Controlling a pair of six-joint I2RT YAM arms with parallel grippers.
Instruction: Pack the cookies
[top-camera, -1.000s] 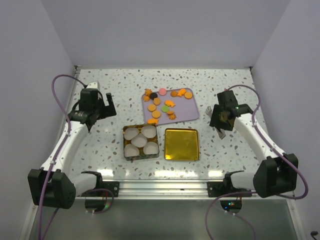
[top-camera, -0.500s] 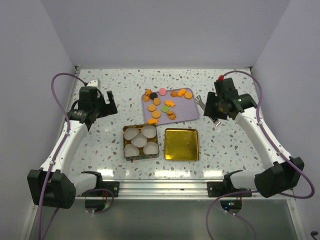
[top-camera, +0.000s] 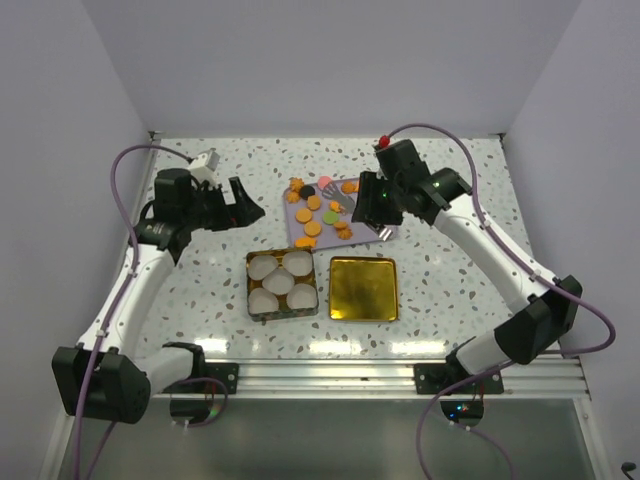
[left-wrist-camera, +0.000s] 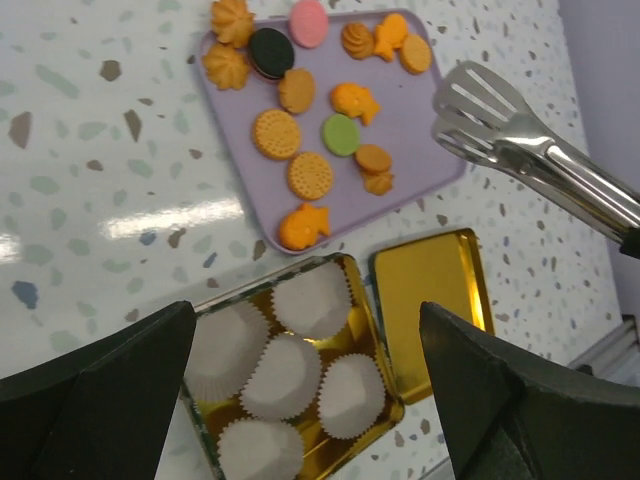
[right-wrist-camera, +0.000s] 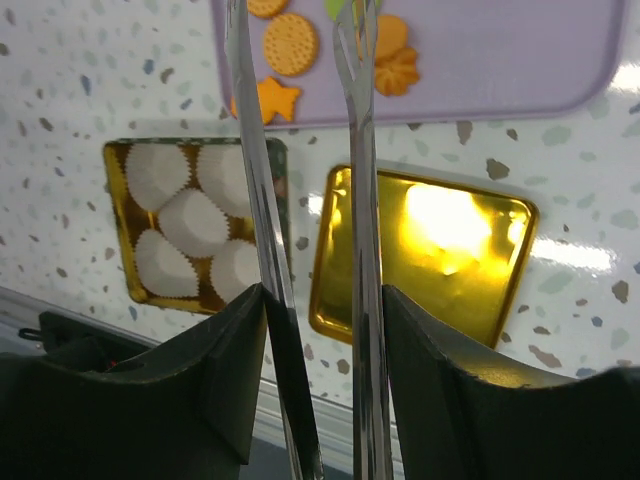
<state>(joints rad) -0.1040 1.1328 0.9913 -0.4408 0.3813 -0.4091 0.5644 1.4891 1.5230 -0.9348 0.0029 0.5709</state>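
Observation:
The cookies (top-camera: 313, 228) lie spread on a lilac tray (top-camera: 325, 240) at the back middle: mostly round orange ones, with one pink, one green and one black. They also show in the left wrist view (left-wrist-camera: 311, 175) and the right wrist view (right-wrist-camera: 290, 43). My right gripper (top-camera: 375, 205) (right-wrist-camera: 320, 300) is shut on metal tongs (top-camera: 345, 203) (right-wrist-camera: 355, 200). The tongs' tips hover, slightly apart and empty, over the tray's right half (left-wrist-camera: 530, 150). My left gripper (top-camera: 240, 205) (left-wrist-camera: 305, 320) is open and empty, held above the table left of the tray.
A gold tin (top-camera: 283, 316) (left-wrist-camera: 372, 325) (right-wrist-camera: 118, 190) holding several white paper cups (top-camera: 283, 284) sits in front of the tray. Its gold lid (top-camera: 363, 289) (left-wrist-camera: 430, 290) (right-wrist-camera: 420, 260) lies flat to the tin's right. Grey walls stand on three sides.
My right arm has swung left from the table's right side to over the tray, carrying the tongs. My left gripper has turned and moved right toward the tray.

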